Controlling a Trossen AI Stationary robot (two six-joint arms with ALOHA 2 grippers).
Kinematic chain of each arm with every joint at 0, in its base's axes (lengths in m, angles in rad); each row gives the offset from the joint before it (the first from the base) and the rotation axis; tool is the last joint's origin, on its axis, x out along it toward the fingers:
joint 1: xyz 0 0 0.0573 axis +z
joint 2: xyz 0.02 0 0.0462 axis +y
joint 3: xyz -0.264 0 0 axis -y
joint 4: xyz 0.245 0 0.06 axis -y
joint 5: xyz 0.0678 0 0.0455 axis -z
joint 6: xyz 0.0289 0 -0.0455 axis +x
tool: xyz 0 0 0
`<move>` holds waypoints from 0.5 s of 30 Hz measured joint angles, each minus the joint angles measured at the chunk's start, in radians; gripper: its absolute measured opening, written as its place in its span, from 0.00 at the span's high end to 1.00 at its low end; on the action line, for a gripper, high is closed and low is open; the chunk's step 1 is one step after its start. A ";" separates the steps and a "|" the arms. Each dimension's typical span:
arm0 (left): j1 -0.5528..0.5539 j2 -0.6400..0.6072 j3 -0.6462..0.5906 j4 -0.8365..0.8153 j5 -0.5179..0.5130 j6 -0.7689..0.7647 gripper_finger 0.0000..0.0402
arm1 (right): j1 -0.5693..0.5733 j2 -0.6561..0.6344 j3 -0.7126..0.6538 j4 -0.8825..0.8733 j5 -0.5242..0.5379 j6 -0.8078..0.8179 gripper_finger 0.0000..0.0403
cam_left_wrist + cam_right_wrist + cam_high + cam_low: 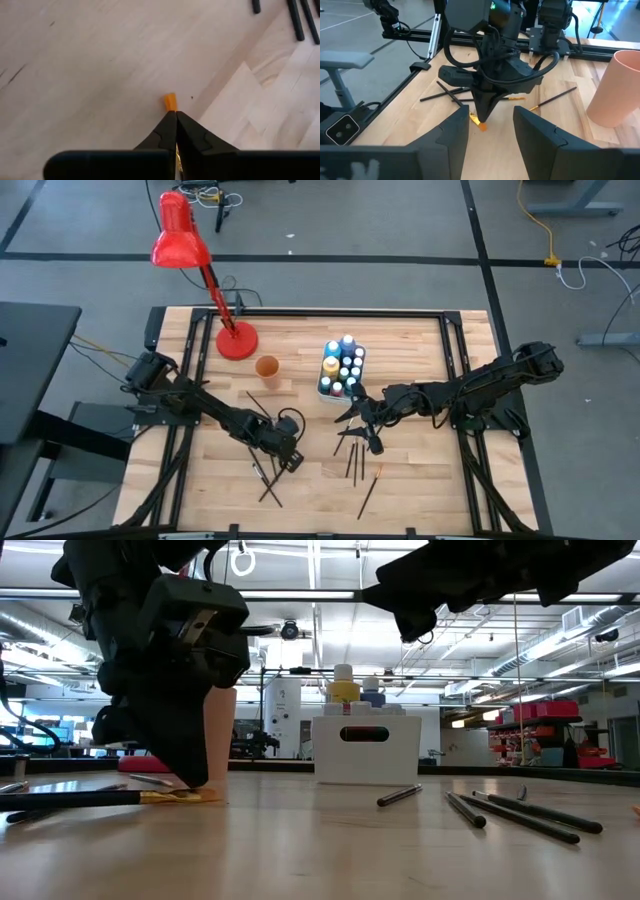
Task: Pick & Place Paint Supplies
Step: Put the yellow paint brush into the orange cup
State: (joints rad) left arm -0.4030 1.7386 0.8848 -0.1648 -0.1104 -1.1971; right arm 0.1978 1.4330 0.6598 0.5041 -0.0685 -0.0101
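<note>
High view: the left pincer (290, 459) is lowered to the light wooden surface (420, 480) at near left, among scattered thin dark-handled brushes (352, 458). The right pincer (366, 423) hangs just near of the white rectangular bin (340, 370), which holds white-capped paint bottles (344, 360) at the centre of the surface. A peach cylindrical cup (266, 367) stands left of the bin, and a red desk lamp (182, 240) stands at far left. Low view: the left pincer (196, 778) touches the surface at an orange-tipped brush (150, 796); the bin (365, 748) stands behind, with dark brushes (525, 815) lying to the right. Left wrist view: the fingers (165, 135) are pressed together on the orange brush tip (170, 101). Right wrist view: the right pincer (490, 132) has its fingers apart, holding nothing, facing the left pincer (484, 111) and the cup (615, 90).
</note>
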 joint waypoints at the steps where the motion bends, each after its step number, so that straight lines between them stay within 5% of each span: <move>1: 0.000 0.000 0.000 0.000 0.000 0.004 0.99 | 0.000 0.000 0.000 -0.002 0.000 0.000 0.61; 15: 0.020 -0.002 0.000 0.000 -0.019 0.015 0.95 | 0.000 0.000 0.000 -0.005 0.000 0.000 0.61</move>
State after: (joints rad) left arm -0.3834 1.7370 0.8852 -0.1650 -0.1293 -1.1817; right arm 0.1978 1.4330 0.6598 0.4995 -0.0685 -0.0101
